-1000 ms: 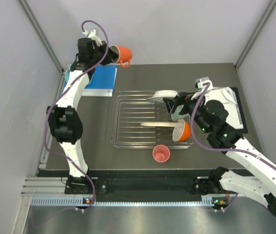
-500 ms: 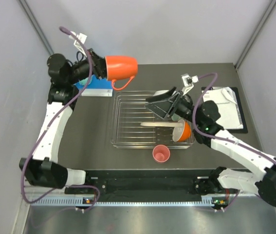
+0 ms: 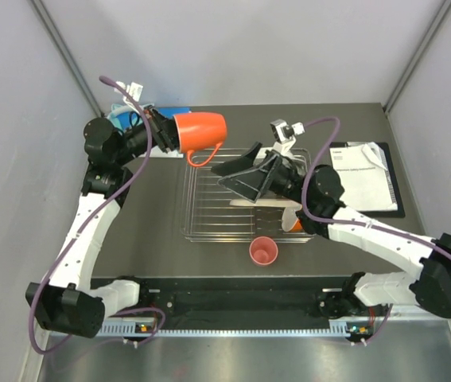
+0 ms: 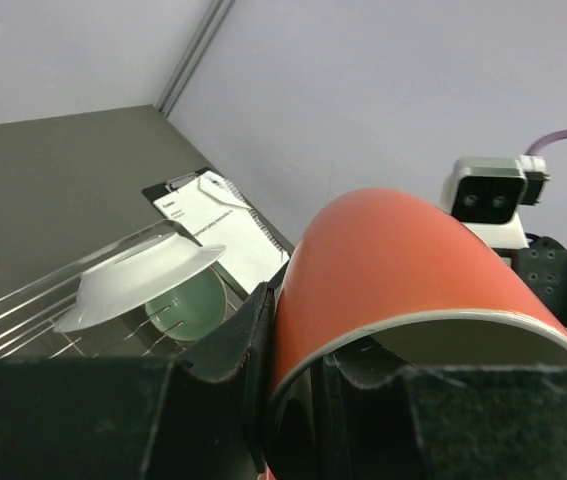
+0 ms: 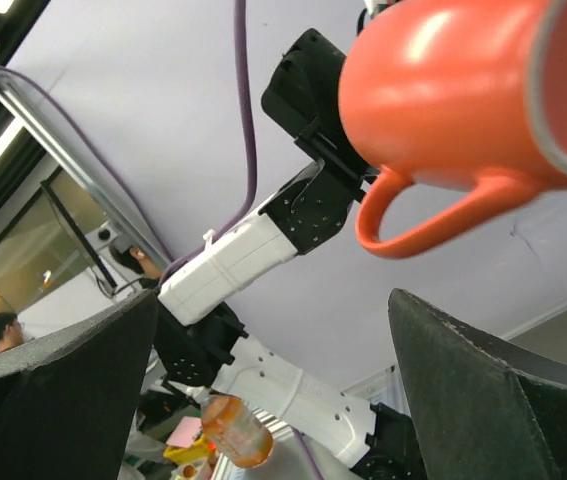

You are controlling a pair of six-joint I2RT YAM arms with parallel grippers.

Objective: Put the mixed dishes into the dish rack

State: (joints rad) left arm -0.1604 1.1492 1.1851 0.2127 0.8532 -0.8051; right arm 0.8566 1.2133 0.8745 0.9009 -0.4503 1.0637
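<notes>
The orange handled mug hangs on its side above the dish rack's far left corner. My left gripper is shut on its rim, one finger inside and one outside. My right gripper is raised over the rack, open, pointing at the mug, whose handle hangs just above its empty jaws. A cream plate lies in the rack. The orange bowl peeks from under the right arm. The white plate and the mint-green bowl stand in the rack. The pink cup sits in front of the rack.
A black clipboard with white paper lies at the right of the table. A blue flat object and something teal sit at the far left behind the left arm. Grey walls close in the back and sides.
My left arm has carried the mug away from the back wall, rightward over the rack's corner. My right gripper has risen from the bowls and swung left toward the mug, staying open.
</notes>
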